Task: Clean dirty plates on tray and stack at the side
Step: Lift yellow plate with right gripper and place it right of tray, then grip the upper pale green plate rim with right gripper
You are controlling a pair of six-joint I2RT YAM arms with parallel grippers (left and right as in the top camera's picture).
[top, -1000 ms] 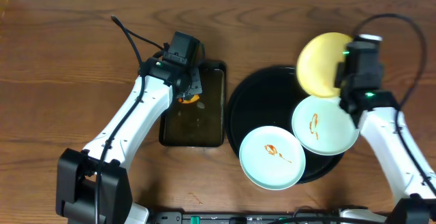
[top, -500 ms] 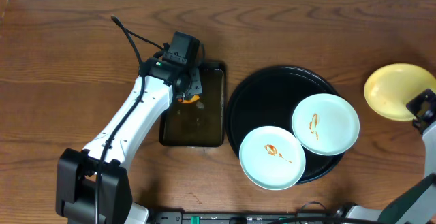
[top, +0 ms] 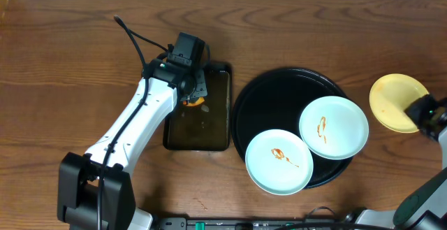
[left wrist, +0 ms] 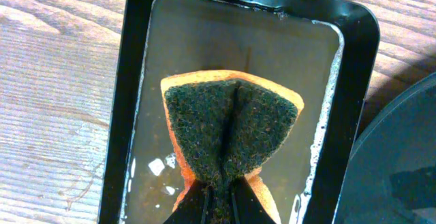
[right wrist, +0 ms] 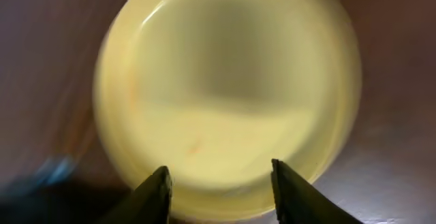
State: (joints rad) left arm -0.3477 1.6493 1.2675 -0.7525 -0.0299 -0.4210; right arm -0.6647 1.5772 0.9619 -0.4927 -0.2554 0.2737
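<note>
Wooden worktop seen from above: the round black tray sits right of centre. It carries one sauce-smeared mint-white plate on its right side and a second mint-white plate overhanging its near rim. The yellow plate lies off the tray, near the worktop's right edge, with the right gripper at its rim. The left gripper hangs over a rectangular black tray just left of the round one. Only the left wrist view shows that gripper clamped on a green-faced orange sponge above murky water. Only the blurred right wrist view shows the right fingers standing apart, the yellow plate filling the view beyond them.
</note>
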